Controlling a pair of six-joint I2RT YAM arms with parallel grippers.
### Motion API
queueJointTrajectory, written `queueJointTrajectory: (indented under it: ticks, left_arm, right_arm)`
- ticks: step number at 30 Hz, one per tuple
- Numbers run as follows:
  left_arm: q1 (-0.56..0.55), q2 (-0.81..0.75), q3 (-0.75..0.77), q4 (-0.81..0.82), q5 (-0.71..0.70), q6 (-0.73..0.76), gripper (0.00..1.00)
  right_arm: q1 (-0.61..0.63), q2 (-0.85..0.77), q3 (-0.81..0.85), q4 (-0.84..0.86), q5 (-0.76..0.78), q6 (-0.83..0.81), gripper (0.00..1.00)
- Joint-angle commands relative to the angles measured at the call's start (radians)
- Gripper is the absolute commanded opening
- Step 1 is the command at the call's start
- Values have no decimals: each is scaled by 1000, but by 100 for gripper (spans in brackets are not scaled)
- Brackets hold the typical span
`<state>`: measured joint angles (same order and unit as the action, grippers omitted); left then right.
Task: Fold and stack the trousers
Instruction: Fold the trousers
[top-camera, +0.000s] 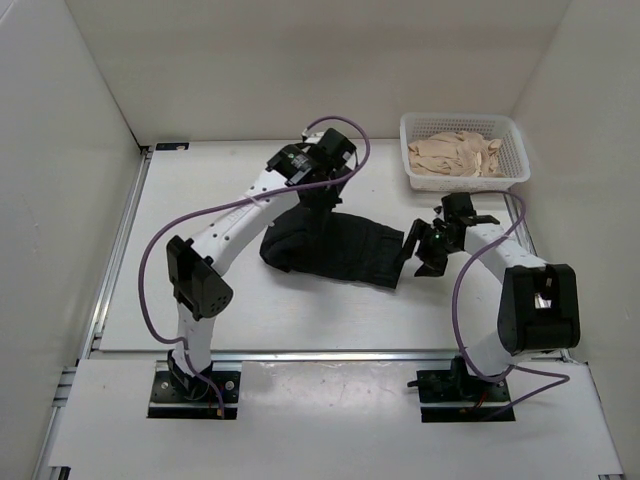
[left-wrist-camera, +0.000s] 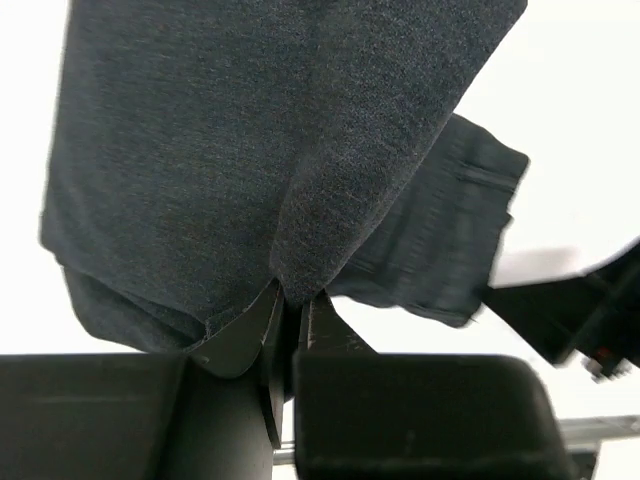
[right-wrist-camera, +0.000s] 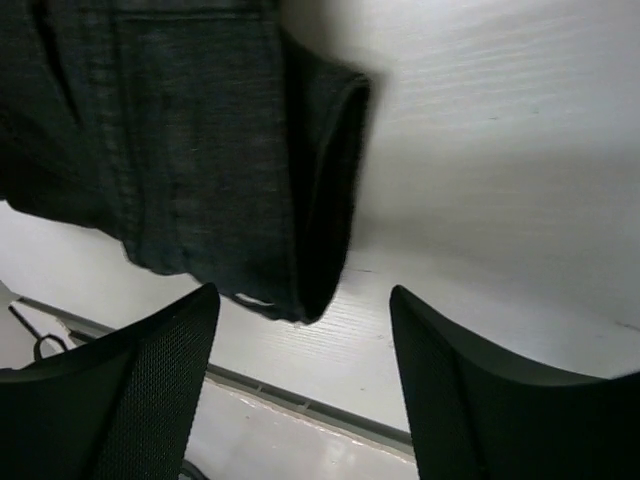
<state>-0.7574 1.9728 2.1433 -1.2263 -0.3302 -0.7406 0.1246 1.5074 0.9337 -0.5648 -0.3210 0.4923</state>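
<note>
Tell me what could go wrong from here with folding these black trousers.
1. The left gripper pinches only a small ridge of the trousers. A pull could slip it free or drag the folded strip out of shape.
2. The right gripper stands open beside the trousers' hemmed end, holding nothing. Closing there might catch one layer only, or miss.
3. The cloth lies flat at its right part, with its left part lifted in mid-fold, so the fold may end crooked.
</note>
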Motion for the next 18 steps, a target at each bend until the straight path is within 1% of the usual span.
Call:
queueJointTrajectory:
  ticks: [1, 2, 3, 5, 7, 11, 14, 15, 16, 18]
  left_arm:
    - [-48, -11, 46, 77, 8, -80, 10]
    - [-66, 4, 55, 77, 8, -94, 10]
    - [-66, 23, 66, 89, 19, -94, 10]
    - [-79, 32, 84, 99, 19, -94, 10]
    - [-105, 58, 118, 99, 19, -94, 10]
    - [-125, 69, 141, 110, 28, -94, 10]
    - [-135, 80, 141, 128, 51, -94, 10]
    - [-135, 89, 141, 128, 51, -94, 10]
    - [-146, 89, 151, 128, 60, -94, 10]
    - [-157, 107, 152, 137, 60, -83, 10]
  right_arm:
    - [-66, 5, -30, 60, -85, 17, 71]
    - [-83, -10, -44, 60, -85, 17, 66]
    - [-117, -19, -58, 60, -85, 17, 66]
    - [-155, -48, -67, 49, -85, -6, 63]
    - [-164, -49, -67, 25, -76, -24, 61]
    - [-175, -24, -101, 43, -102, -35, 58]
    - [-175, 16, -111, 68, -102, -15, 36]
    - [-175, 37, -111, 78, -102, -3, 22]
    - [-175, 48, -111, 79, -89, -3, 15]
    - [-175, 82, -111, 89, -75, 6, 6]
